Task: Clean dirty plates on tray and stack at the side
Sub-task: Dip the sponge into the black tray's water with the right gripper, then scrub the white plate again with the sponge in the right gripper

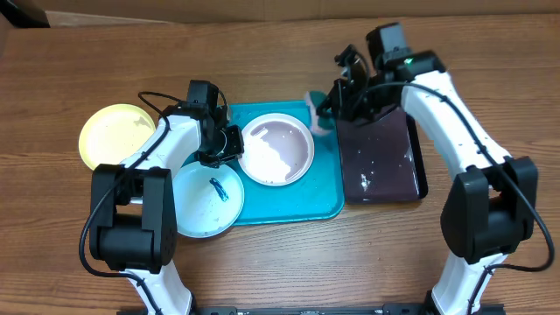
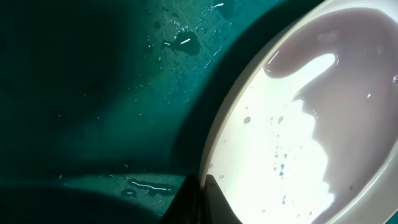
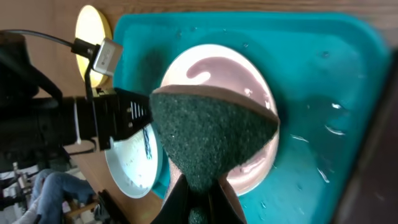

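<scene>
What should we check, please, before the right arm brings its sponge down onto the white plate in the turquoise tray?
1. The right tool is shut on the dark green scouring sponge: ok.
2. The white round plastic plate lies flat in the turquoise rectangular plastic tray: ok.
3. The left tool is at that plate's left rim: ok; whether it grips: cannot tell.
4. The white plate is clean: not ok, dark specks show.
5. The pale blue round plastic plate is clean: not ok, a blue smear shows.
</scene>
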`<state>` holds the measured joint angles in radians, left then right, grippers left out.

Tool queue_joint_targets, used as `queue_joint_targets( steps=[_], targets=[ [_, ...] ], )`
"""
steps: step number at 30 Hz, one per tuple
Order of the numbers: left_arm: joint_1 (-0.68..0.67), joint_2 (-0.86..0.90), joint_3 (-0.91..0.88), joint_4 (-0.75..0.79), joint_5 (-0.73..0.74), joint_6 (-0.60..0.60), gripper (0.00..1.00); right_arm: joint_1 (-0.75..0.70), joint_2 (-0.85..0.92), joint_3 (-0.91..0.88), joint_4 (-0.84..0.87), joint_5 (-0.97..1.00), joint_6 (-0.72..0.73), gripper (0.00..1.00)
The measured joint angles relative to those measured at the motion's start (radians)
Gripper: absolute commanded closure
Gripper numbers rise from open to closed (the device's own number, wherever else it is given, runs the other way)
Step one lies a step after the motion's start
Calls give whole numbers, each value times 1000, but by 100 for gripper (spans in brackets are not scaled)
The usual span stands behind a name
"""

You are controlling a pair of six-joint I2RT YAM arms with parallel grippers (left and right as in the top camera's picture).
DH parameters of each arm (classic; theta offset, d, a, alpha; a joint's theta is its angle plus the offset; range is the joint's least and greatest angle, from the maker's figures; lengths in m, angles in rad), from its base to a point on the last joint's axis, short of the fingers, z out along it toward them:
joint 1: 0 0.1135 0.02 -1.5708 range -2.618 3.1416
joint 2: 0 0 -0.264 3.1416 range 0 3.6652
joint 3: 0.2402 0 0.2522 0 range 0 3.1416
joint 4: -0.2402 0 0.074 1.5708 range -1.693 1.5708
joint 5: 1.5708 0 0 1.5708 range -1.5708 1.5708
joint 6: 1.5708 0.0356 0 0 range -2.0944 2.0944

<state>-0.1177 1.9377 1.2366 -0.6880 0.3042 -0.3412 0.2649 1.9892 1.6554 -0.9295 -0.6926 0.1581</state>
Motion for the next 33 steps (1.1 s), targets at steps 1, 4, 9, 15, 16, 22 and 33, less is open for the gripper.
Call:
queue_joint_targets(
  steps=[1,4,9,15,16,22,33],
  targets=[
    [0,0,0,0,1,0,96,7,0,-33,47,-20,4,96],
    [0,0,0,1,6,0,96,27,2,-116,187,-90,35,96],
    [0,0,0,3,8,0,96,50,2,-257,416,-173,142,96],
    [0,0,0,4,11,0,96,72,2,-381,617,-249,224,96],
    [0,0,0,3,11,0,96,80,2,-388,630,-256,234,96],
    [0,0,0,4,11,0,96,149,3,-396,667,-248,269,96],
    [0,0,0,4,11,0,96,200,16,-396,727,-147,293,96]
  ],
)
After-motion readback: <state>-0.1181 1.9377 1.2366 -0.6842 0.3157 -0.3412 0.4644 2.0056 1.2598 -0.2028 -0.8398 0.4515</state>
